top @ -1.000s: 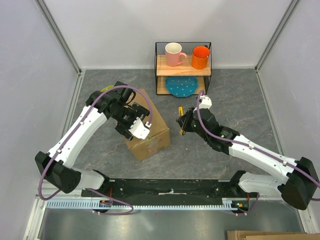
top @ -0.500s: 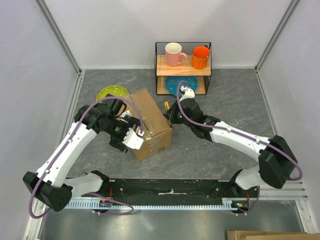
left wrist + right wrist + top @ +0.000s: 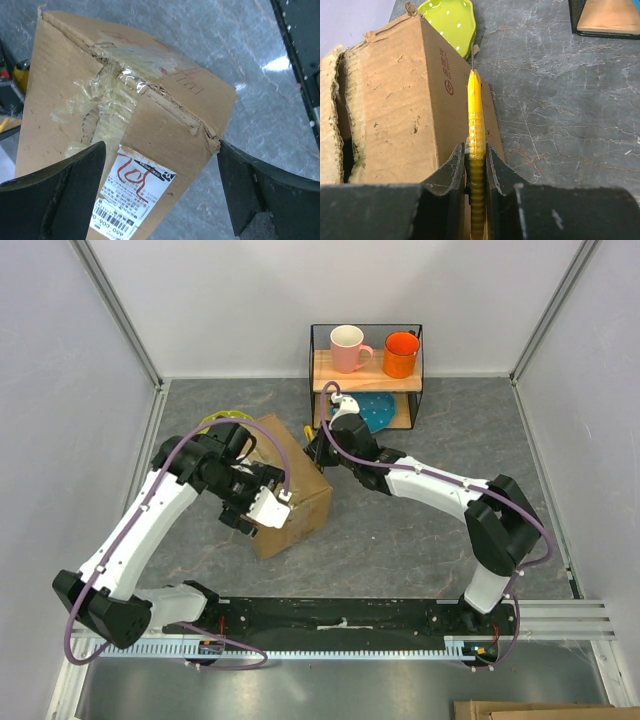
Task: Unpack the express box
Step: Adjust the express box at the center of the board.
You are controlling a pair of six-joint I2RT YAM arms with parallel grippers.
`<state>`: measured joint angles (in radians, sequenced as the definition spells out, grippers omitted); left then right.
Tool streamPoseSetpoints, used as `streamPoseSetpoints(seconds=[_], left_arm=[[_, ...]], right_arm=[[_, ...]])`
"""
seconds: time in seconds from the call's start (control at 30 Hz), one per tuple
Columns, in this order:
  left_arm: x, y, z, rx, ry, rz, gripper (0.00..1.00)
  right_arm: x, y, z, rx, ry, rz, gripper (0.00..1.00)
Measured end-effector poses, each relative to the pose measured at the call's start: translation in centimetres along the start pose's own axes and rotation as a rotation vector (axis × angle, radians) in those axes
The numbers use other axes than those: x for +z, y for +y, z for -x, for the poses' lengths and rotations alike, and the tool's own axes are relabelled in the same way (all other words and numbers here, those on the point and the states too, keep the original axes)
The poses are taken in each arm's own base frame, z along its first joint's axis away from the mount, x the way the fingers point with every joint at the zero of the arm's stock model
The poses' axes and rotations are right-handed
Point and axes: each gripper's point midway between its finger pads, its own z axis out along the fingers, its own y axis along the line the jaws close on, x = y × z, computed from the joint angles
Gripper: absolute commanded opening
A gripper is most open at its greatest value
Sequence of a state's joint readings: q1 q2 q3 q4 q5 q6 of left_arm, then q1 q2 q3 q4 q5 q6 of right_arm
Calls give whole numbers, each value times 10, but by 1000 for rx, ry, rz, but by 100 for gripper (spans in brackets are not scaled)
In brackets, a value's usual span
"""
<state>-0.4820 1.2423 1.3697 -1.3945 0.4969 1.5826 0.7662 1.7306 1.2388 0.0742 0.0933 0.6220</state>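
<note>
Top external view: express box on the tabletop between both arms. The left fingers spread apart astride its labelled end; the right fingers clamp a yellow cutter beside it. Opening step, seemingly; next, slit the taped seam.

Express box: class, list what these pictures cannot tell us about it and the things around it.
1. Contents of the express box: every view, shut flaps hide them.
2. Label: left wrist, cut by the bottom edge, print too small.
3. Yellow tool in the right gripper: right wrist, seen edge-on; contact with the box unclear.
4. Green plate: top view, mostly behind the left arm.
</note>
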Motion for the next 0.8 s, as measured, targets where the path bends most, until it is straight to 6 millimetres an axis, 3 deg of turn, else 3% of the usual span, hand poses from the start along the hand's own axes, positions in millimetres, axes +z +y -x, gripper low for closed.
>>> streamPoseSetpoints(seconds=[0.23,0.43,0.63,0.67,0.8], left_arm=[[-8,-13,-26,12,97,8,98],[6,-19,-22,28,69,-26,98],[32,-33,43,47,-120,-133,94],[31,-27,55,25,-155,-142,93],[19,11,74,-29,-201,-74,93]], right_arm=[[7,16,-7,-11,36,58,0],[8,31,5,-31,29,99,0],[7,38,11,-53,26,117,0],[7,37,11,-56,27,115,0],[1,33,10,-61,32,109,0]])
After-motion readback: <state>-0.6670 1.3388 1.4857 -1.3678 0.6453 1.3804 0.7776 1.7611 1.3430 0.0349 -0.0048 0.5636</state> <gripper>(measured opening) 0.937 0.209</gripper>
